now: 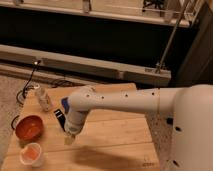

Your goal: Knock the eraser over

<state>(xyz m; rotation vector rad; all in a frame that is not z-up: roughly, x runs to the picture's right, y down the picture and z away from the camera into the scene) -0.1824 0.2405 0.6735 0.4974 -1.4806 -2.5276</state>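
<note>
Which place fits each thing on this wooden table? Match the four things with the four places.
Things:
1. red bowl
2. eraser
3. pale cup
4. gripper

Places:
A. nearest the camera, at the table's left corner
B. at the left edge, just behind the cup
C. at the end of the white arm, low over the table
D. between the red bowl and the arm

Pairs: 1-B, 2-D, 3-A, 4-C

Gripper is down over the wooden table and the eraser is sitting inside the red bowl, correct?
Not quite. The gripper is down over the wooden table, but the eraser is not inside the red bowl. It is on the tabletop, between the bowl and the gripper, as the camera view shows.
</note>
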